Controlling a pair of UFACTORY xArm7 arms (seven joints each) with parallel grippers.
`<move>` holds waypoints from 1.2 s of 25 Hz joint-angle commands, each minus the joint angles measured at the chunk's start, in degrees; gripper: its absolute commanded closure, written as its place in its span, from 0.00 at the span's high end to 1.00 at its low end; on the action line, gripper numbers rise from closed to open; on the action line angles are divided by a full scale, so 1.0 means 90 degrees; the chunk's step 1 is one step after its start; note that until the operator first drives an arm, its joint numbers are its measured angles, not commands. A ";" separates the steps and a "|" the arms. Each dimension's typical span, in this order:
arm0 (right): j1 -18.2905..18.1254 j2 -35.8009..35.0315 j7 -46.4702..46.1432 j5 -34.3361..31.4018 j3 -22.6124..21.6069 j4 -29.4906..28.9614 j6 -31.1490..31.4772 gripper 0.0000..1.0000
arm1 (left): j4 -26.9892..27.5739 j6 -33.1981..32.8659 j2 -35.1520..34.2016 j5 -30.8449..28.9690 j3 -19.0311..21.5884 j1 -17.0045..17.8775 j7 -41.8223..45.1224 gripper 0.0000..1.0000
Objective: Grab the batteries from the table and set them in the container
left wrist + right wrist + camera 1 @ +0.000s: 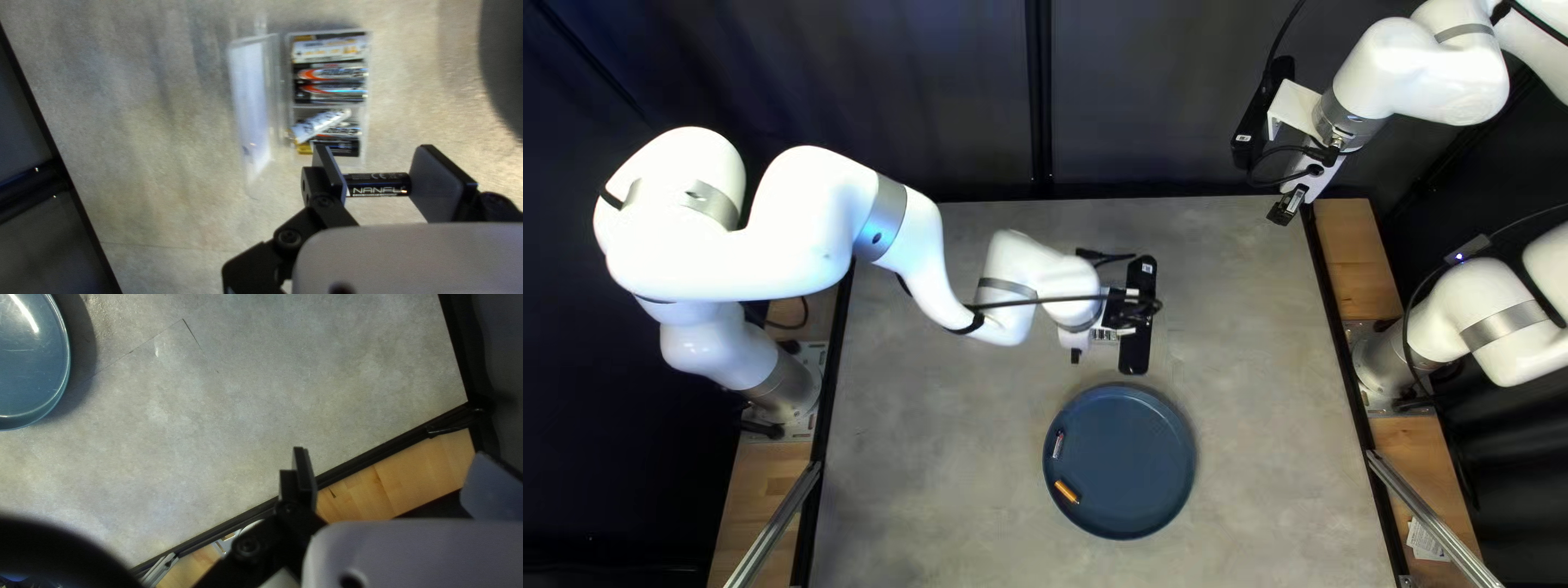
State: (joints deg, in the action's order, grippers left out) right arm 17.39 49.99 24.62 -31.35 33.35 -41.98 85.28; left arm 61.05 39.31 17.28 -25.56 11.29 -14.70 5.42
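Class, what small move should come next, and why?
Probably ease the left gripper ahead, carrying its battery over the container's nearer compartment. Its fingers hold the battery at both ends, and the container lies open just ahead.

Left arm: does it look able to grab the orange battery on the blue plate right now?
Probably not yet: the left gripper is shut on a black battery, which it would likely need to release first. Otherwise the orange battery lies uncovered on the plate.
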 commanded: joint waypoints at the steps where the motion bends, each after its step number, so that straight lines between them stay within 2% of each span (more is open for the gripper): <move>1: 0.0000 0.0000 0.0000 0.0000 0.0000 0.0000 0.0000 1.00 | -0.0182 -0.0231 -0.0011 -0.0130 -0.0048 0.0024 0.0164 0.00; 11: 0.0000 0.0000 0.0000 0.0000 0.0000 0.0000 0.0000 1.00 | -0.0553 -0.0835 -0.0039 -0.0727 -0.0257 0.0127 0.0617 0.00; 29: 0.0000 0.0000 0.0000 0.0000 0.0000 0.0000 0.0000 1.00 | -0.0504 -0.0967 0.0123 -0.0855 -0.0380 0.0102 0.0764 0.00; 30: 0.0000 0.0000 0.0000 0.0000 0.0000 0.0000 0.0000 1.00 | -0.0487 -0.0963 0.0143 -0.0841 -0.0382 0.0099 0.0776 0.45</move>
State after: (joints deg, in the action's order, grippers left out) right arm 17.39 49.99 24.62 -31.35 33.35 -41.98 85.28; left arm 56.57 30.73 18.34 -33.21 7.92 -13.77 12.22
